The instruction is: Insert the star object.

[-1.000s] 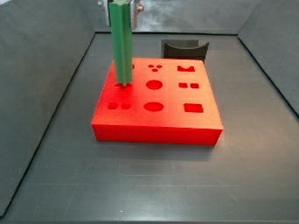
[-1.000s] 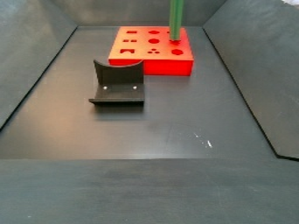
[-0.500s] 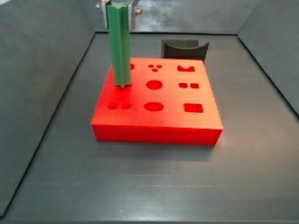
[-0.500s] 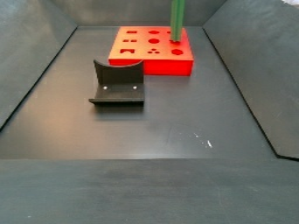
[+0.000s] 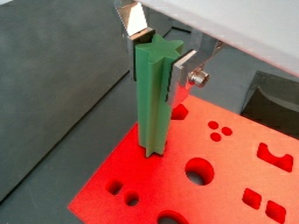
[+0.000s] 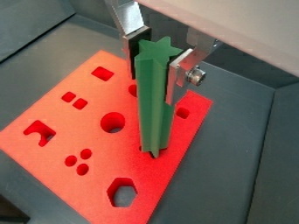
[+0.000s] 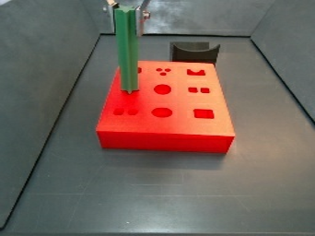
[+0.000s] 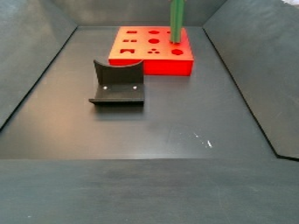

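Dark floor (image 8: 176, 122) under red block (image 8: 152, 52), fixture (image 8: 117, 85); end effector (image 5: 162, 45) above block.

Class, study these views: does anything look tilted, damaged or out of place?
Nothing stands out. The gripper holds the star object upright over the red block, which lies flat. The dark grey curved piece sits apart on the floor.

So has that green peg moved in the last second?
Yes: the green peg, held in the gripper, has come down and shifted slightly against the red block.
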